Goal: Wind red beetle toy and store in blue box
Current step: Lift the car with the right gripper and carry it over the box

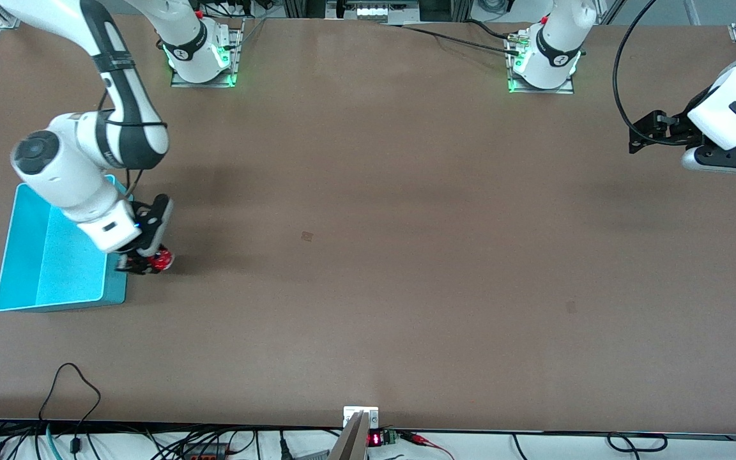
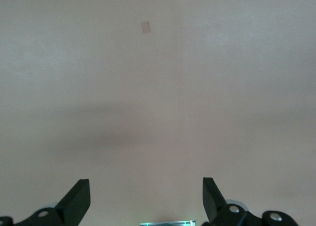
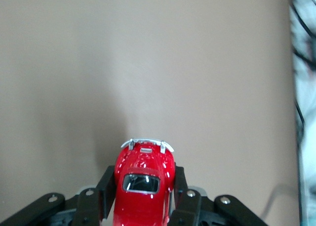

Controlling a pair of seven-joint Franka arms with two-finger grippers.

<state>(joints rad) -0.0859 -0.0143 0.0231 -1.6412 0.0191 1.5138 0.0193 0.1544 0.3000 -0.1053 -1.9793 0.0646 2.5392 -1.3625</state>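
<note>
1. The right hand (image 1: 149, 260) grips the red beetle toy (image 1: 163, 259) by its flanks, both black fingers (image 3: 105, 194) pressed tight against the car's rounded body – the toy is carried in the air just beside the blue box (image 1: 23, 255), over the brown desk (image 1: 368, 255) at the box's wall toward the left arm's end.

2. Seen from the right wrist, the red beetle toy (image 3: 144, 186) points away from the hand, its silvery bumper at the leading end and a dark window on its glossy top; the hand (image 3: 143, 199) clamps it at mid-body, with bare desk (image 3: 148, 63) below.

3. The blue box – a light cyan-blue rectangular bin with thin walls – sits on the desk at the right arm's end, partly covered in the front view by the right arm's white wrist.

4. The left hand (image 1: 646, 134) waits at the left arm's end of the desk, raised above it and holding nothing. In the left wrist view its two dark fingers (image 2: 76, 201) stand wide apart around the hand's middle (image 2: 146, 199), with only the desk surface, a small pale square patch (image 2: 145, 26) and the edge of a shiny metal plate between and ahead of them.

5. A tangle of black cables (image 1: 74, 434) runs along the desk edge nearest the front camera.
</note>
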